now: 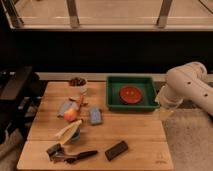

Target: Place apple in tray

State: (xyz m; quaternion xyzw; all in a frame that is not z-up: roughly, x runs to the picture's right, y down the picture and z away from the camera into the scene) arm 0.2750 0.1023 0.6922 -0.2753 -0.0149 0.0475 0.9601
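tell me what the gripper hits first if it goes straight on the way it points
The gripper points down just right of the tray, at the table edge. Going straight on, it would probably meet the table top near its right side, possibly the table's edge; depth is unclear.

On the wooden table (pixel 135 134) the apple (pixel 70 114) lies left of centre, well apart from the green tray (pixel 113 93) - which holds a red plate (pixel 131 93). The gripper (pixel 165 111) hangs near the table's right edge, just beside the tray, fingers spread and holding nothing. A small bowl (pixel 77 81) stands at the back edge.
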